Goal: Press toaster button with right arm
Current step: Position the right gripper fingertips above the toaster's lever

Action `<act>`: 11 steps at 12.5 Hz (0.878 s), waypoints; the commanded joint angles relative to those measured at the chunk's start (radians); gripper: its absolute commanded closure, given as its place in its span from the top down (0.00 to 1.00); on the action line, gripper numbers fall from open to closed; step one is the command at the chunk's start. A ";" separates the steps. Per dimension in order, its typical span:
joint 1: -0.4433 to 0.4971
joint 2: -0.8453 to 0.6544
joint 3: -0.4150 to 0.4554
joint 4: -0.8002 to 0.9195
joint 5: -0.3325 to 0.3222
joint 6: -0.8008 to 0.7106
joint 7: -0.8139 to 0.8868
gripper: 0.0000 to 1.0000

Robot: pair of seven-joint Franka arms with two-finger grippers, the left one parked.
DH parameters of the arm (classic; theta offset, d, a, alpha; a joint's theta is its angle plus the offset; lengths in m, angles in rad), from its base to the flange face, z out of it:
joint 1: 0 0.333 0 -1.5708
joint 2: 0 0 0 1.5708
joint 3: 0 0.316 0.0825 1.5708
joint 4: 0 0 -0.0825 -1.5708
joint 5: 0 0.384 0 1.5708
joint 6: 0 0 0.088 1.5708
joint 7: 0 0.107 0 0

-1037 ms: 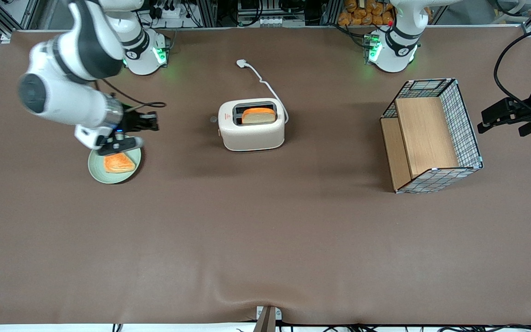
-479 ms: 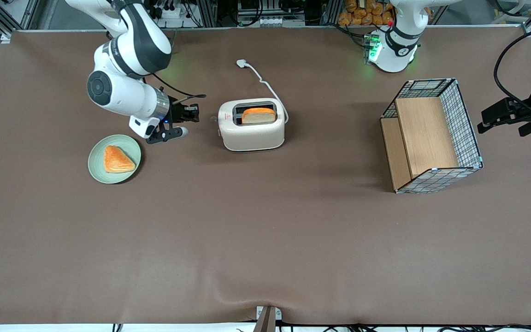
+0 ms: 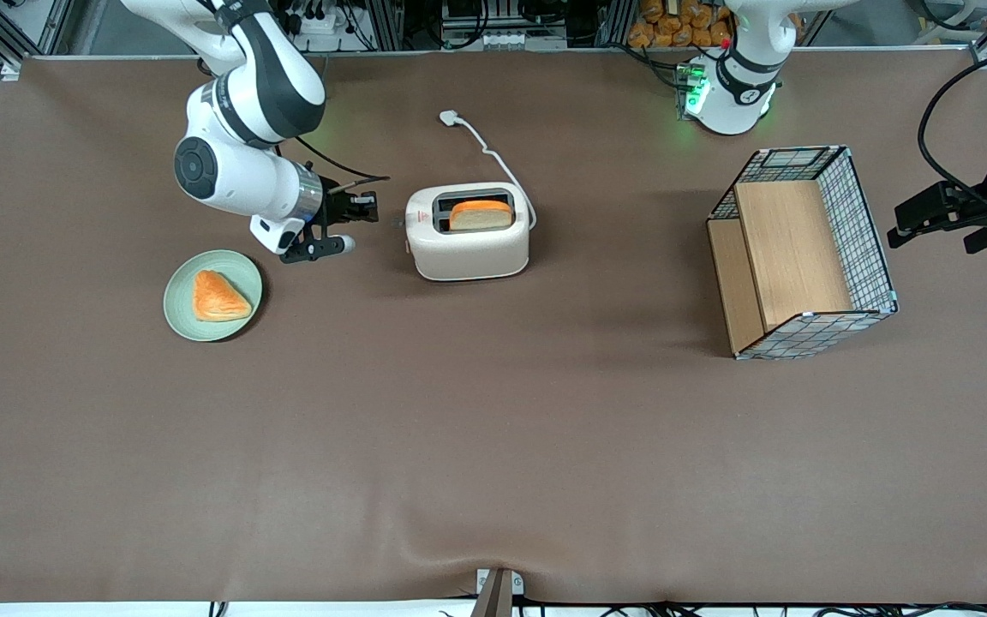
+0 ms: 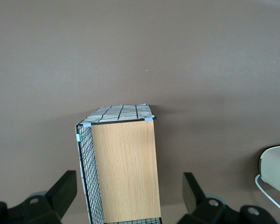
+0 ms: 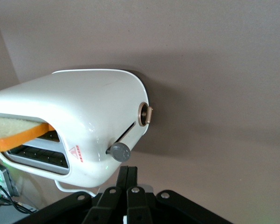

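The cream-white toaster (image 3: 468, 231) stands mid-table with a slice of toast (image 3: 481, 214) in one slot; it also shows in the right wrist view (image 5: 74, 121). Its grey round button (image 5: 119, 152) sticks out of the narrow end that faces the working arm; in the front view the button (image 3: 397, 221) is a small grey tab. My right arm's gripper (image 3: 367, 208) is shut and empty, a short gap from that end, level with the button. In the right wrist view the closed fingertips (image 5: 128, 171) sit just under the button, apart from it.
A green plate (image 3: 181, 319) with a pastry (image 3: 218, 296) lies nearer the front camera than the gripper. The toaster's white cord and plug (image 3: 451, 117) trail away from the camera. A wire basket with wooden panels (image 3: 802, 248) stands toward the parked arm's end.
The right arm swung from above the green plate toward the toaster's narrow end, then crept a little closer to the button. The toaster and toast have not moved.
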 commanded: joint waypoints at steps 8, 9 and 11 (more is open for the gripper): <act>0.084 0.076 0.001 -0.017 0.034 0.140 0.046 0.00; 0.085 0.085 0.001 -0.017 0.034 0.151 0.046 0.00; 0.088 0.087 0.001 -0.017 0.034 0.162 0.046 0.00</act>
